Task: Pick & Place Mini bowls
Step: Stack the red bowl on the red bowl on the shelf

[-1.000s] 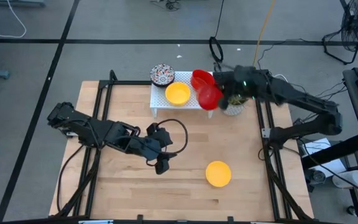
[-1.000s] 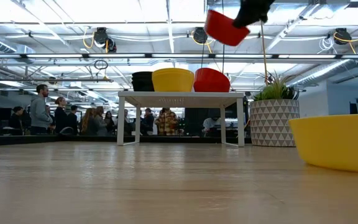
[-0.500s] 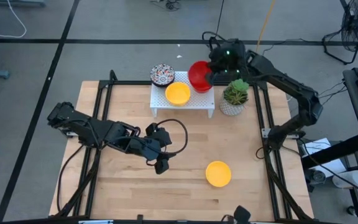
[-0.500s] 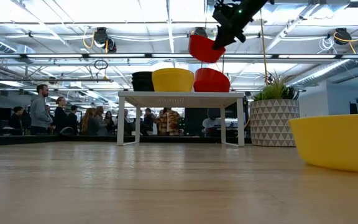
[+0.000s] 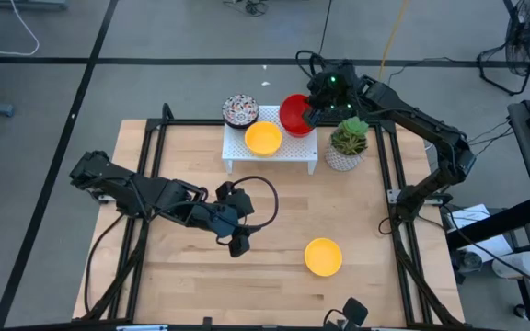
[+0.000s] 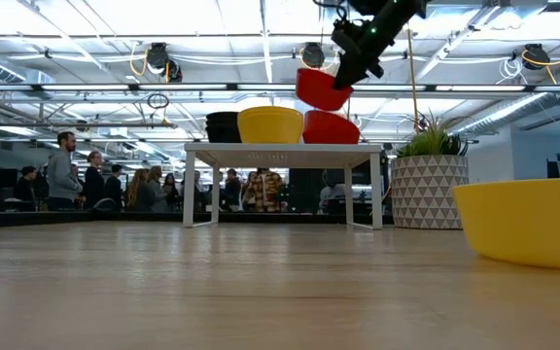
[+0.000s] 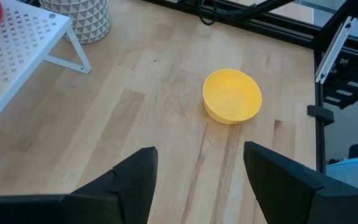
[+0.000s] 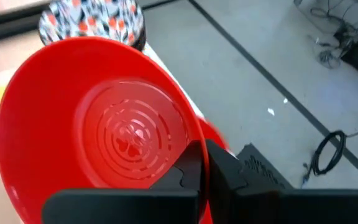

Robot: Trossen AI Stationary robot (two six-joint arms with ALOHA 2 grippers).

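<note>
Right gripper (image 5: 309, 114) jaws clamped on red bowl (image 5: 293, 113) above far white shelf (image 5: 288, 152), over another red bowl (image 6: 333, 127). Shelf holds yellow bowl (image 5: 263, 139), patterned bowl (image 5: 240, 110). Loose yellow bowl (image 5: 323, 256) left on worktop (image 5: 182, 267); left gripper (image 5: 238, 245) jaws open, idle.

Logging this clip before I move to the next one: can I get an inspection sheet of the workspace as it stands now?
Surface: wooden table with a white stand at the far edge.
Job's things: yellow bowl and patterned bowl on the stand; a second yellow bowl on the table; a red bowl held tilted above another red bowl on the stand.
Clutter: potted plant beside the stand.
Grippers: right gripper shut on the raised red bowl's rim; left gripper open, empty, over mid-table.
Cables: black loop at the left arm; cords on the floor.
Surroundings: people standing beyond the table.
</note>
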